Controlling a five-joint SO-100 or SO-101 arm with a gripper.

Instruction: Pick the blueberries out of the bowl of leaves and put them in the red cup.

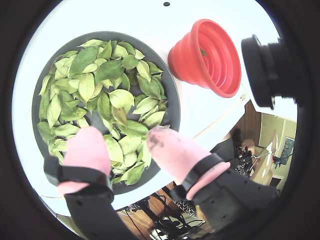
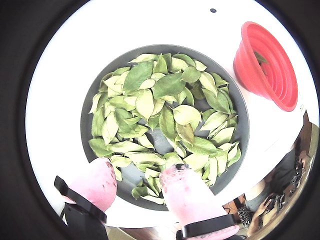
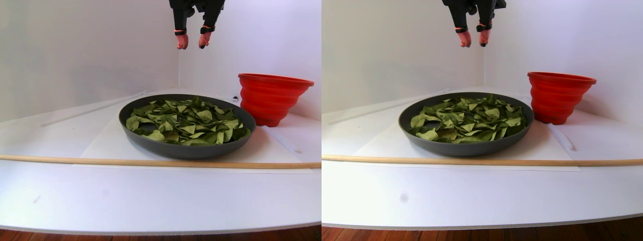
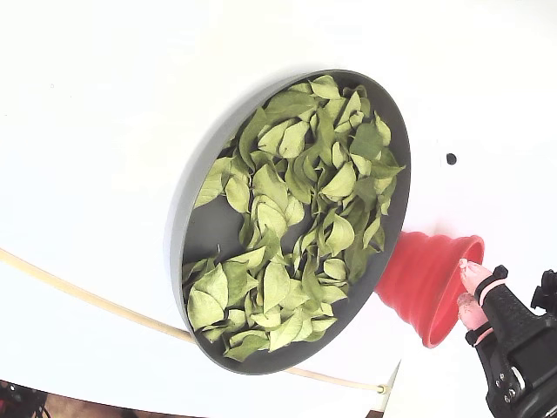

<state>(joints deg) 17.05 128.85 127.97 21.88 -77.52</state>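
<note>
No blueberries show — leaves (image 2: 165, 115) blanket the bowl (image 2: 87, 135); pink fingers (image 1: 87, 147) parted, holding nothing.

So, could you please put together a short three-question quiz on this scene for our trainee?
1. True or false: the gripper is touching the leaves.
2. Which is taller in the stereo pair view: A) the bowl, B) the red cup?
3. Fill in: no blueberries show; the bowl's surface is mostly covered by ____.

Key: 1. False, it hangs high above the bowl with its fingers apart. 2. B. 3. leaves.
</note>
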